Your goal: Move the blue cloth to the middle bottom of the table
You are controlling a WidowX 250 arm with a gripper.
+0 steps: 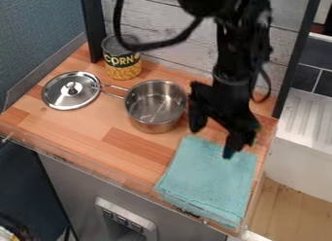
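Blue-green cloth (210,179), towelling-like, lying as a layered, roughly four-sided pad at 4 to 5 o'clock on the wooden table (84,126). Lower edge of the pad reaches the table's front rim; layers stacked along that side. Upper edge points toward 12, near the pot.

Black arm (240,58) enters from the top edge, around 1 o'clock, and hangs down over the table. Its fingers (231,146) are spread, a gap between them, at the cloth's upper edge: one tip off its 11 o'clock corner, the other in front of the cloth's upper part as seen here. Contact with the fabric: cannot tell. Black cable (156,46) loops out from the arm toward 9.

Steel pot (154,106) upright, open, near 12 o'clock on the table; handle (115,92) runs out toward 10, close to the lid. Metal lid (68,90) at 10 o'clock, knob up. Corn can (122,60) upright at 11 to 12, beyond the pot. Pale planked wall (156,16) behind. White ribbed surface (308,113) off at 3 o'clock.
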